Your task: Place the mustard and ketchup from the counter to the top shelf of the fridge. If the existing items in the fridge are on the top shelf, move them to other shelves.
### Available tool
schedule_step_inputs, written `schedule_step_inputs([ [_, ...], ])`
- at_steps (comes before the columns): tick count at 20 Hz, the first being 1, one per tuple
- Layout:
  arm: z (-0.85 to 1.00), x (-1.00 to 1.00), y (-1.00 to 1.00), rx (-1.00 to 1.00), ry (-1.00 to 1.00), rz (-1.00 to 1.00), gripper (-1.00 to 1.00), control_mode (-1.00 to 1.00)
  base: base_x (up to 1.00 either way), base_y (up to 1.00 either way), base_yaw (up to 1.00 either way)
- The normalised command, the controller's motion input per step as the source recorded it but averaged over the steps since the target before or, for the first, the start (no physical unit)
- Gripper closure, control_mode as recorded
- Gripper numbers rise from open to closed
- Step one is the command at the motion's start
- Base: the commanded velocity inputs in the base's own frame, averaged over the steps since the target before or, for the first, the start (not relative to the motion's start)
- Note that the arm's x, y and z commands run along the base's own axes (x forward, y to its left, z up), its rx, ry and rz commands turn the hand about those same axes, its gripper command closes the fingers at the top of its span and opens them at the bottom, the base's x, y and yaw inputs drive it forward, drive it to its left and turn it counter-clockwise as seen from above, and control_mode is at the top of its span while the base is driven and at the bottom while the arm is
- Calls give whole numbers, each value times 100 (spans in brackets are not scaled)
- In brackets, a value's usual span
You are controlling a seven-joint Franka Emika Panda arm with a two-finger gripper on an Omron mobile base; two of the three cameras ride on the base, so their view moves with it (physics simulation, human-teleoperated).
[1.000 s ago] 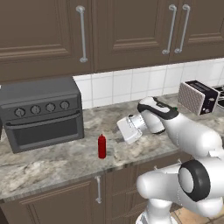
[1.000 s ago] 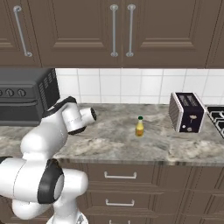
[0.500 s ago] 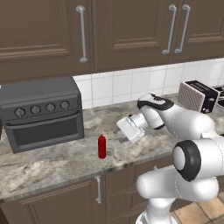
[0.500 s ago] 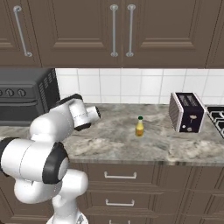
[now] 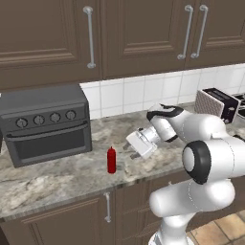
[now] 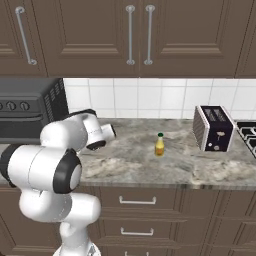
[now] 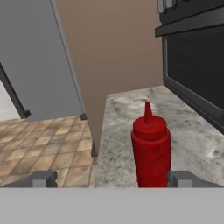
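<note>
1 red ketchup bottle [image 5: 111, 160] standing low in the middle. 1 yellow mustard bottle [image 6: 159, 144] in the middle. 1 gripper [image 5: 129, 147], fingers spread wide, pinching nothing.

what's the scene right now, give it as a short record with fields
place: kitchen counter under brown wall cupboards
ketchup: red bottle upright near the counter's front edge, to the right of the toaster oven
mustard: yellow bottle upright on the counter, left of the toaster
gripper: gripper open, turned sideways toward the ketchup, not touching it
hand view: ketchup stands close ahead, nearer the right fingertip
held: nothing
task state: both bottles on the counter, none picked up yet
</note>
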Motion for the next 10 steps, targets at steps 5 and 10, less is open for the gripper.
schedule_step_inputs([
  [5,-29,4,10,0,0,0,-100,-100,0,0,0],
  [10,-10,7,22,0,-1,-1,-100,-100,0,0,0],
])
